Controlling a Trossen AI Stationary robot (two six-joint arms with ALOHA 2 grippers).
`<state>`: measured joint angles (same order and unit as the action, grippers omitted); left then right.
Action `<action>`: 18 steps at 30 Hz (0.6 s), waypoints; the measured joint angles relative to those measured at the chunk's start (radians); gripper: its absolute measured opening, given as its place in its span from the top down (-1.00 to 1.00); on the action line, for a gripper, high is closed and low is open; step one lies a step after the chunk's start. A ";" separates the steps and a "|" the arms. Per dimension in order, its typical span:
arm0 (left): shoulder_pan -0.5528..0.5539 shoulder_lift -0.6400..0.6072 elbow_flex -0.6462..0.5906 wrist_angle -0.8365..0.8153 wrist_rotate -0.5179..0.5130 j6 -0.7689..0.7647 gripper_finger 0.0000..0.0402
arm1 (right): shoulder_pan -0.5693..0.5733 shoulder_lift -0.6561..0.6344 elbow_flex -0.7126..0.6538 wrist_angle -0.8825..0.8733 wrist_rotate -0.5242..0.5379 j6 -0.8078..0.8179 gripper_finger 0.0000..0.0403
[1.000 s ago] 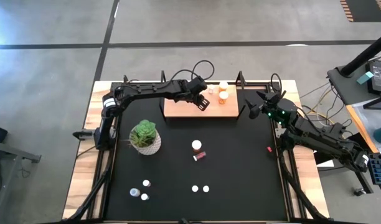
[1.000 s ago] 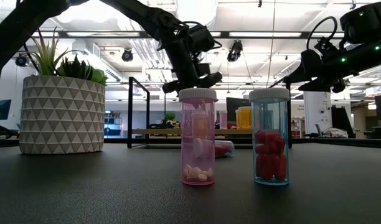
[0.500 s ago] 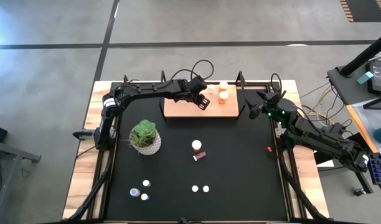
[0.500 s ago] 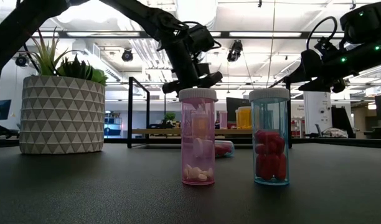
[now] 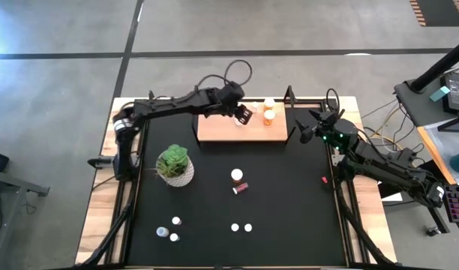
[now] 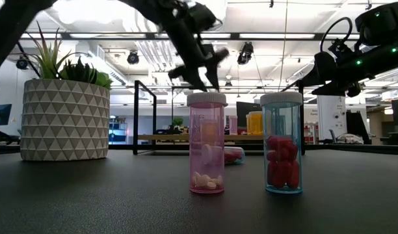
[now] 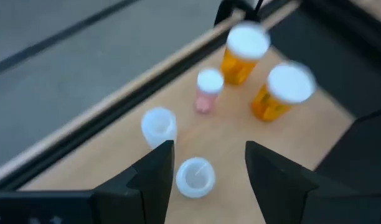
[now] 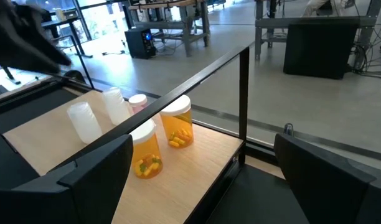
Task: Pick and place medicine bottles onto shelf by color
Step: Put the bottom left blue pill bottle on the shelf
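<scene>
Hovering wide-open and empty, the dark left gripper [image 7: 203, 163] above the light-wood shelf [image 7: 240, 155]; directly beneath, standing upright, a small white bottle [image 7: 195, 177]; waiting aside, the right gripper [image 5: 313, 126], also gaping.

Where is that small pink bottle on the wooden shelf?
In the left wrist view the pink bottle stands on the shelf, between two orange bottles and two white ones.

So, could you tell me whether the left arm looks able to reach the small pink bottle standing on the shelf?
Probably yes. The left gripper hangs open just above the shelf, and the pink bottle stands just ahead of it with open board between. Two white bottles sit nearer, and could be knocked on the way.
</scene>
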<state>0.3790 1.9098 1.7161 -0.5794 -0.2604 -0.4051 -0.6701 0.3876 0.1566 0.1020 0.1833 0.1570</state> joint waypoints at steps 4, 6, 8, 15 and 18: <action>-0.017 -0.108 -0.012 -0.007 0.002 -0.001 0.10 | 0.000 0.000 0.000 0.000 0.000 0.000 -0.88; -0.039 -0.169 -0.019 -0.016 0.014 -0.008 0.10 | 0.000 0.000 0.000 0.000 0.000 0.000 -0.88; -0.070 -0.230 -0.021 -0.053 0.018 -0.008 0.10 | 0.000 0.000 0.000 0.000 0.000 0.000 -0.88; -0.216 -0.366 -0.027 -0.332 -0.004 -0.232 0.10 | 0.000 0.000 0.000 0.000 0.000 0.000 -0.88; -0.290 -0.396 -0.036 -0.473 -0.023 -0.441 0.10 | 0.000 0.000 0.000 0.000 0.000 0.000 -0.88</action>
<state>0.0894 1.5141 1.6797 -1.0526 -0.2832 -0.8459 -0.6704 0.3877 0.1566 0.1020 0.1833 0.1570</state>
